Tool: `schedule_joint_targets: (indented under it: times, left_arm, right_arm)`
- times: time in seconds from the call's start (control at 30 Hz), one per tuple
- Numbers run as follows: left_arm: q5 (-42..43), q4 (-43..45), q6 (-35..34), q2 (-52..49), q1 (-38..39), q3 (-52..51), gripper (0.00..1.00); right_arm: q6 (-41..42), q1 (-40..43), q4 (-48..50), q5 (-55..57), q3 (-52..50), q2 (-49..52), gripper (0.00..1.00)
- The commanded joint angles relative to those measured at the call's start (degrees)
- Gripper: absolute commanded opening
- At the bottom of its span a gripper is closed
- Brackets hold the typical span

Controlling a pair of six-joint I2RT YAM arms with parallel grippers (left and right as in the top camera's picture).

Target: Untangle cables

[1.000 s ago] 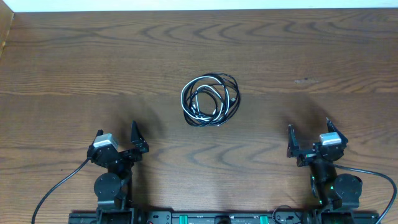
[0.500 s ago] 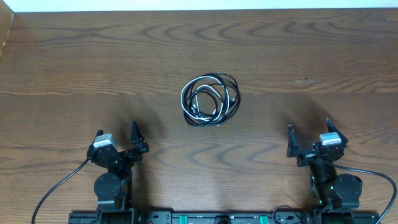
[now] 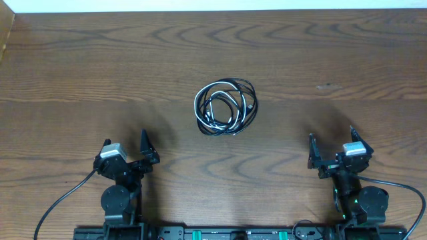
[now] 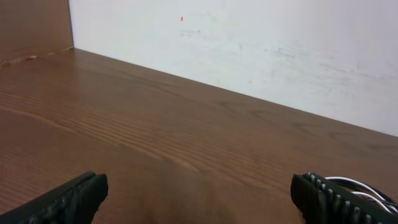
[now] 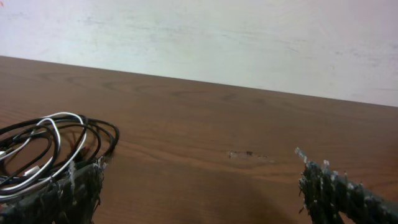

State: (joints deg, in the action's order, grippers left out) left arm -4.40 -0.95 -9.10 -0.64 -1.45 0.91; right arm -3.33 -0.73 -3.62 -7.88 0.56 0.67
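The cables (image 3: 226, 107) lie in one tangled coil, black cords wound with a white one, in the middle of the wooden table (image 3: 80, 73). My left gripper (image 3: 125, 143) stands open near the front edge, well to the lower left of the coil. Open too, my right gripper (image 3: 331, 141) waits at the lower right, also apart from it. In the right wrist view the cables (image 5: 50, 149) show at the left, beyond the left fingertip (image 5: 68, 196). Only a sliver of the cables (image 4: 367, 186) peeks past the right fingertip (image 4: 329, 199) in the left wrist view. Nothing sits between either pair of fingers.
A pale wall (image 5: 205, 37) rises behind the table's far edge. A small scuff (image 3: 325, 86) marks the wood to the right of the coil. A black cord runs from each gripper's wrist at the front.
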Motion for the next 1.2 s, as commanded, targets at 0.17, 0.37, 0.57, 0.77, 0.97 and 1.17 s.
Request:
schedule_joint_targets:
  times: [0.17, 0.37, 0.57, 0.77, 0.97, 1.17]
  left_arm:
    - [-0.79, -2.78, 0.52, -0.07, -0.24, -0.68, 1.0]
    - [-0.79, -2.64, 0.52, -0.07, -0.24, -0.68, 1.0]
    - [-0.79, -2.64, 0.52, -0.07, -0.24, -0.68, 1.0]
    - [-0.79, -2.64, 0.52, -0.07, -0.24, -0.68, 1.0]
    - [-0.79, -2.67, 0.59, -0.07, -0.24, 0.11, 1.0]
    - [-0.79, -2.71, 3.54, -1.64, -0.24, 3.54, 1.0]
  right_arm:
    - [0.17, -0.44, -0.04, 0.24, -0.24, -0.17, 0.99]
    - [-1.66, -0.44, -0.04, 0.24, -0.24, -0.17, 0.99]
    - [-1.66, -0.44, -0.02, 0.24, -0.24, -0.17, 0.99]
    - [-1.66, -0.44, -0.02, 0.24, -0.24, -0.17, 0.99]
    - [-1.66, -0.44, -0.04, 0.22, 0.0, -0.17, 0.99]
    - [-1.68, -0.44, -0.5, 0.22, 1.97, 0.11, 0.99]
